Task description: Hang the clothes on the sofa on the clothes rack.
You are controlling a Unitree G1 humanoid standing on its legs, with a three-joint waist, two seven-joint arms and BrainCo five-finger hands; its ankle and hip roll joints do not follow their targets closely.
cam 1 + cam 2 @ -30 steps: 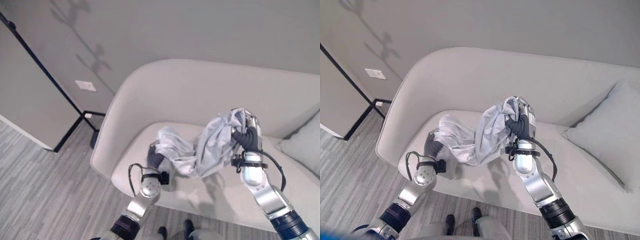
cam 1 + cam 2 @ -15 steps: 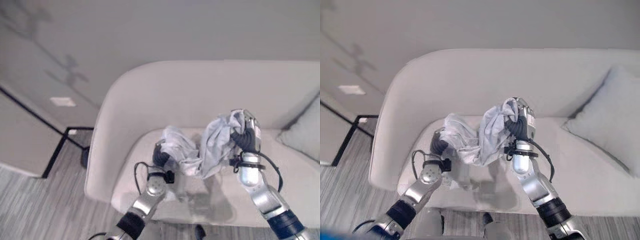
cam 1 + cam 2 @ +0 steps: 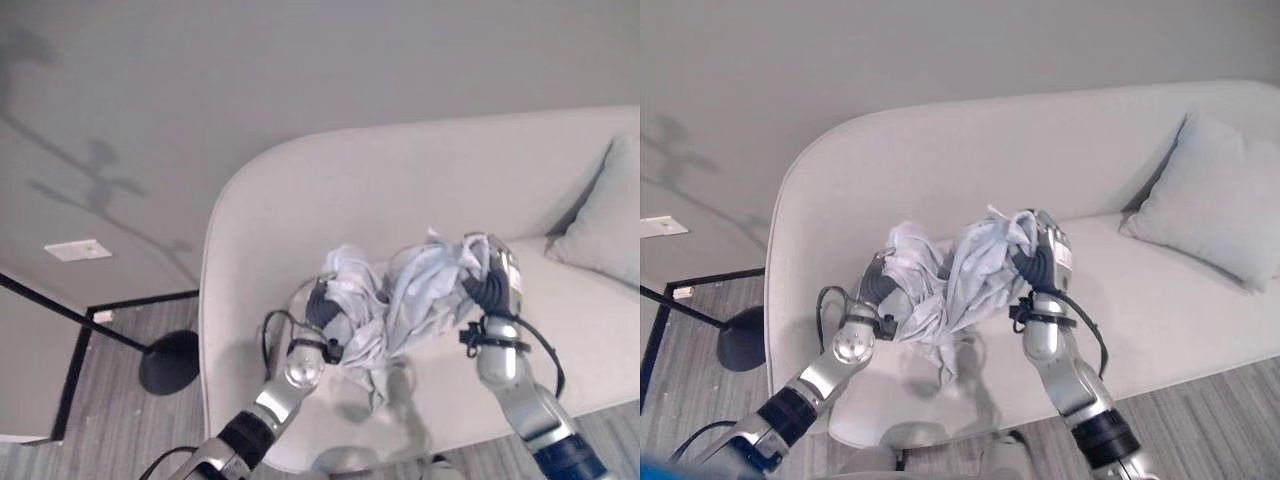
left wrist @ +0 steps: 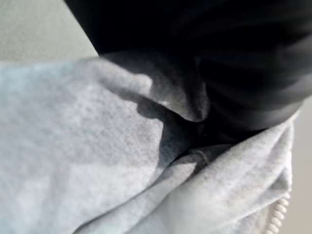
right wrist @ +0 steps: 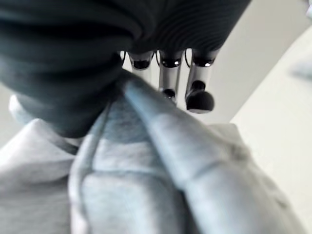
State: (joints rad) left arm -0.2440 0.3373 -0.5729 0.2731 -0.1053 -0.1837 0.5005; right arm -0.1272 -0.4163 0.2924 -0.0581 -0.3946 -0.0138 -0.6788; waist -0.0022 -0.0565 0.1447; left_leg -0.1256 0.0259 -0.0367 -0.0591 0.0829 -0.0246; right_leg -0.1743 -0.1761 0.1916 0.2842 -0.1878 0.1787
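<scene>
A light grey garment point(image 3: 400, 300) hangs bunched between my two hands above the seat of the pale sofa point(image 3: 300, 200), with one fold trailing down toward the cushion. My left hand point(image 3: 325, 312) is under the garment's left end, and cloth point(image 4: 73, 146) with a zipper edge drapes over its dark cover point(image 4: 234, 58). My right hand point(image 3: 1040, 262) is raised at the garment's right end. In the right wrist view its fingers point(image 5: 166, 73) curl down onto a ridge of the cloth point(image 5: 146, 185).
A grey pillow point(image 3: 1210, 200) leans at the sofa's right end. Left of the sofa a black round base point(image 3: 168, 362) and a thin black pole point(image 3: 60, 305) stand on the grey plank floor. A white wall plate point(image 3: 78, 250) is on the wall.
The whole picture has shifted, so the camera has moved. Both hands have kept the garment, and a fold now hangs down.
</scene>
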